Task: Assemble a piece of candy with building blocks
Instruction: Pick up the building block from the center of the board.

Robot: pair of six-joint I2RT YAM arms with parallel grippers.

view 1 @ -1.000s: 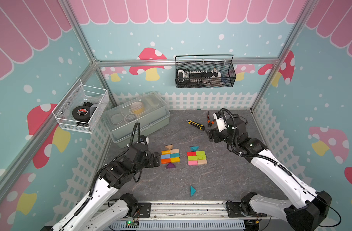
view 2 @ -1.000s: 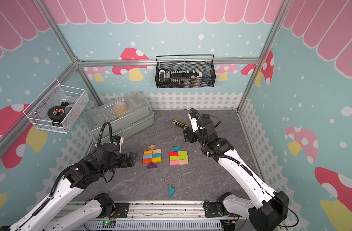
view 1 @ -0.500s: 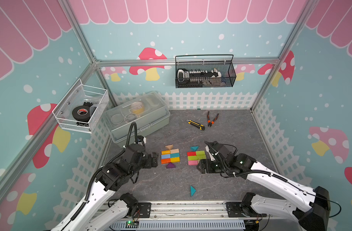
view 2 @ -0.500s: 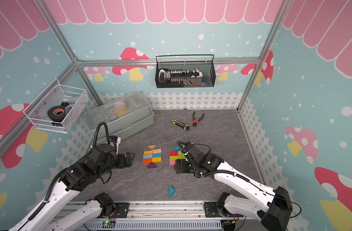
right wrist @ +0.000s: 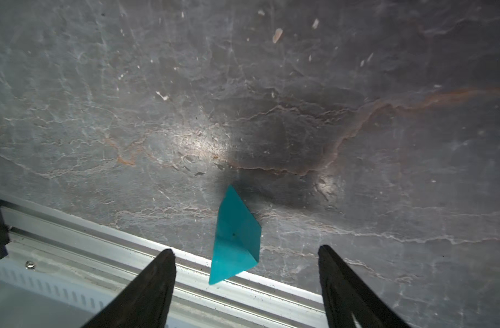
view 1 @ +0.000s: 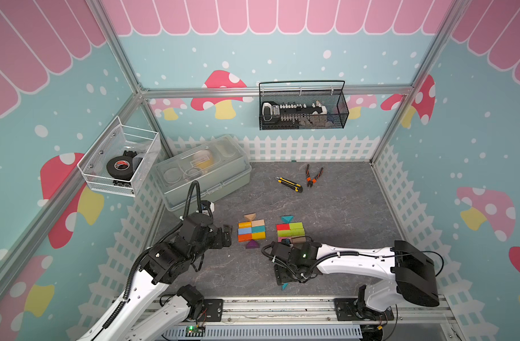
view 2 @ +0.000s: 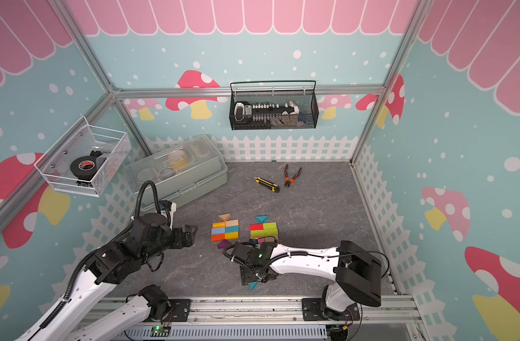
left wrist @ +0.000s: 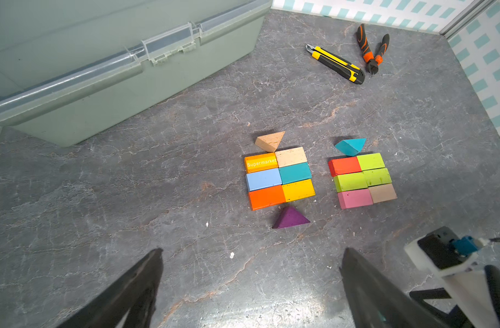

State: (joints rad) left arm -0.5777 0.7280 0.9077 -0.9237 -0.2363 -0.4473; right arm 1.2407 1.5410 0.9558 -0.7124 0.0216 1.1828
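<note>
Teal wedge [right wrist: 236, 241]: lying loose at the table's front edge beside the rail [right wrist: 101, 255], well apart from both block grids [left wrist: 280, 177].
Risk: a skewed closing could tip it onto the rail.
Right gripper [right wrist: 246, 286]: spread, straddling the wedge, touching nothing.
Left gripper [left wrist: 251, 286]: spread, empty.

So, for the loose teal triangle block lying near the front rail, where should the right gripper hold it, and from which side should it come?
Probably from straight above. The teal triangle block lies flat on the table, apart from the other blocks, between the open fingers of the right gripper. Its broad faces slope to a ridge, so fingers could slip there; I would close across the two flat triangular end faces instead.
</note>
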